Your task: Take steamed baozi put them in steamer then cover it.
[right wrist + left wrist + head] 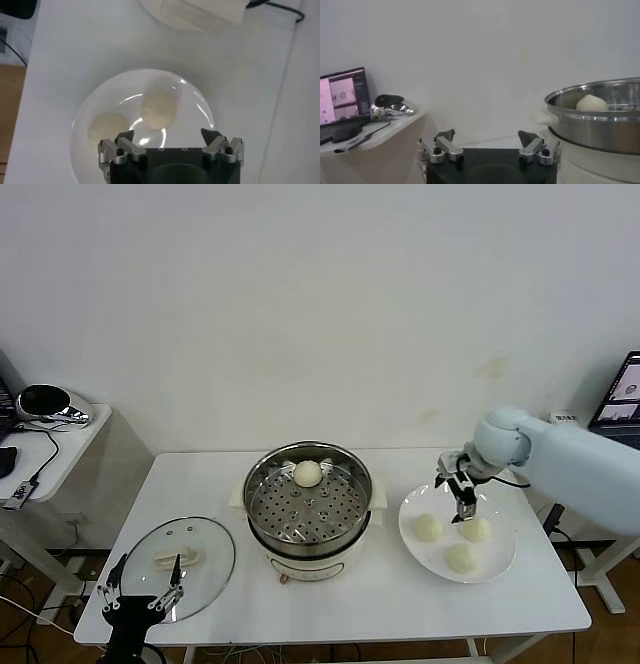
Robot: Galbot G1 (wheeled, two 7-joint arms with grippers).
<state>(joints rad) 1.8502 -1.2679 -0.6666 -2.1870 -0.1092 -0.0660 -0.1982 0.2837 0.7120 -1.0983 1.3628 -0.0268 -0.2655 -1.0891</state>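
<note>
The steamer [308,529] stands mid-table with one baozi [307,473] on its perforated tray. Three more baozi [428,527] [476,529] [460,557] lie on a white plate [505,559] to its right. My right gripper [463,502] hangs open just above the plate's far side, holding nothing. In the right wrist view, two baozi [159,105] [106,130] lie beyond the open fingers [125,137]. The glass cover [205,579] lies flat at the left. My left gripper [140,596] is open and empty at the cover's near edge. From the left wrist, the steamer [600,125] shows to one side.
A low side table [60,454] at the left holds a shiny object [47,402] and cables. A monitor [622,389] stands at the right edge. White table surface [380,604] runs in front of the steamer.
</note>
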